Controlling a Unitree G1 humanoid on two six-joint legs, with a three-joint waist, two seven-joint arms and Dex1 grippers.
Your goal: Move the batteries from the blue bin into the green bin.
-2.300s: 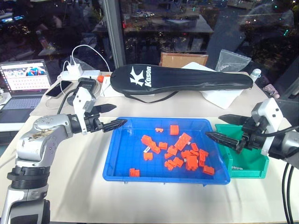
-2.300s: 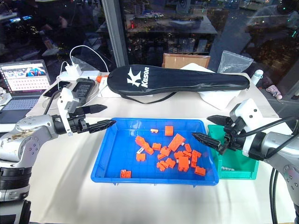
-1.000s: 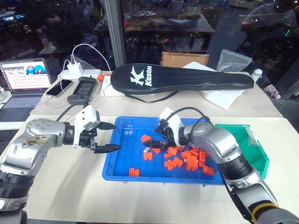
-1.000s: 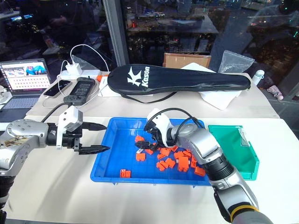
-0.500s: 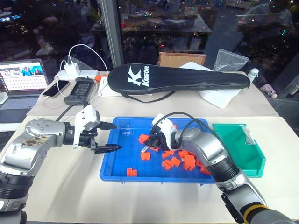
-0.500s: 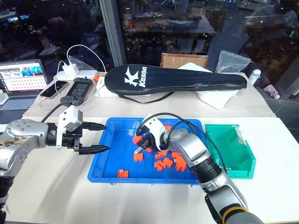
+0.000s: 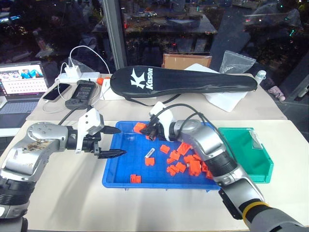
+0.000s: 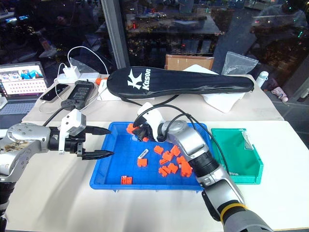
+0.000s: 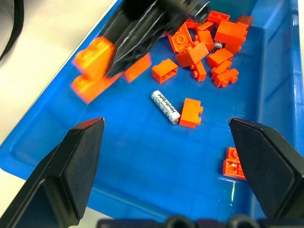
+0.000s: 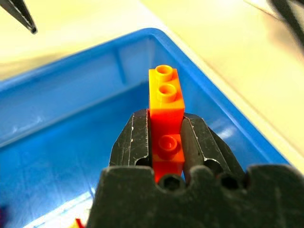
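Gripping an orange block [image 10: 165, 107] between clenched jaws, the right gripper [image 7: 147, 131] hung over the blue bin's [image 7: 118, 174] far-left corner. One battery [image 9: 165, 106] lay on the bin floor beside loose orange blocks [image 7: 190, 162]. The left gripper [image 7: 116, 142] stood with jaws released at the bin's left rim. The green bin [image 7: 260, 166] sat right of it on the worktop [image 7: 72, 203].

Motion-blurred orange block [image 9: 92, 69] at the right hand [image 9: 124, 59]; green bin [image 7: 246, 154] floor partly hidden.

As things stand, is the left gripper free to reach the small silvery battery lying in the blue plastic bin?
Probably yes: the left gripper is open at the blue plastic bin's edge, and the small silvery battery lies uncovered beside an orange block.
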